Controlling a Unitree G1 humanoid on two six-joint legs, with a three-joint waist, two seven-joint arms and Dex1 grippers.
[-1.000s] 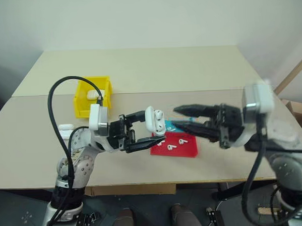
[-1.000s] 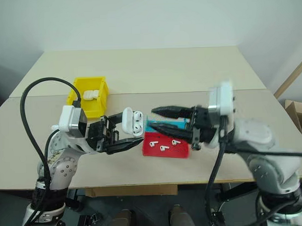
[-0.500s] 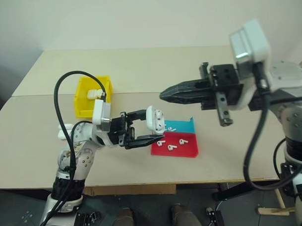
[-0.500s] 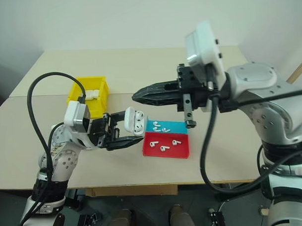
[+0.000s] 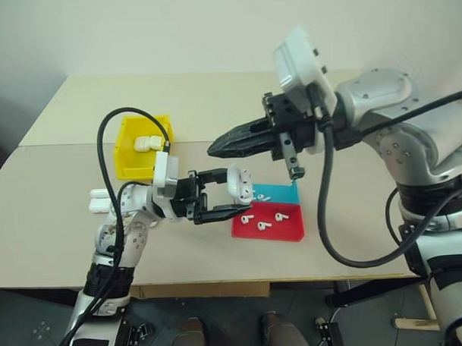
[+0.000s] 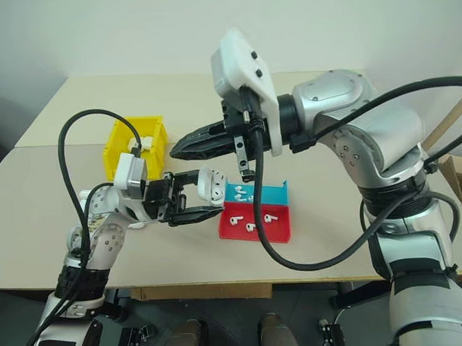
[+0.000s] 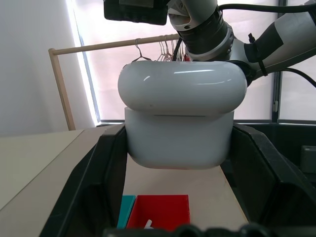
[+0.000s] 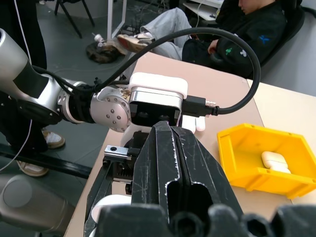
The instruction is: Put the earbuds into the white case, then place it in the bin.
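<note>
Left eye view: the left gripper (image 5: 220,194) is clamping the white case (image 5: 237,183) above the table (image 5: 213,105), just left of the red-and-blue tray (image 5: 282,227) where loose earbuds (image 5: 261,224) are lying; the right gripper (image 5: 215,149), fingers pressed together, is hovering above the case. The yellow bin (image 5: 124,155), already containing cases, is standing behind the left arm. Left wrist view: the case is sitting between the black fingers (image 7: 89,187), its lid appearing open. Right wrist view: the shut fingers (image 8: 173,158) are pointing toward the left wrist. Judged step: closing the lid; the next move is calling for carrying the case to the bin.
</note>
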